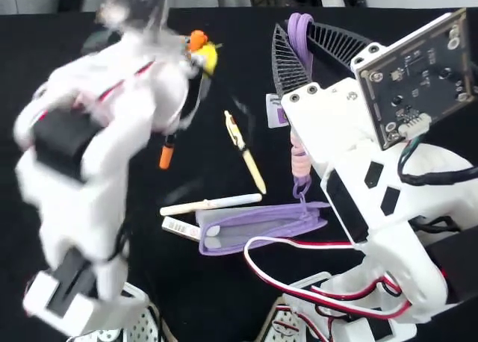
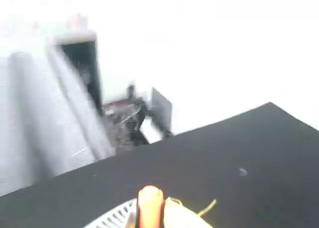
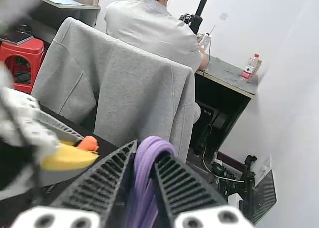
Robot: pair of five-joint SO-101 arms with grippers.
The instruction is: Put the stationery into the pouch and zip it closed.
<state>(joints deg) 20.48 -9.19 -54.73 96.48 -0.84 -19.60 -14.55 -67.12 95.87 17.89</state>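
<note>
The purple pouch (image 1: 261,224) lies flat on the black table (image 1: 224,282). A pink coiled cord (image 1: 299,159) runs from its zip up to a purple loop (image 1: 301,28) (image 3: 149,153). My right gripper (image 1: 299,43) (image 3: 145,180) is shut on that loop, raised over the far side. My left gripper (image 1: 196,54) (image 2: 149,215) is lifted left of centre, blurred, shut on a yellow and orange piece (image 1: 202,51) (image 2: 149,205) (image 3: 67,158). On the table lie a yellow-white pen (image 1: 245,151), a white pen (image 1: 213,204) and an orange-tipped marker (image 1: 167,155).
A small white labelled stick (image 1: 179,226) lies by the pouch's left end, and a white-and-purple card (image 1: 275,110) lies under the right arm. Red and white cables (image 1: 299,245) loop just in front of the pouch. A grey jacket on a chair (image 3: 124,88) stands behind the table.
</note>
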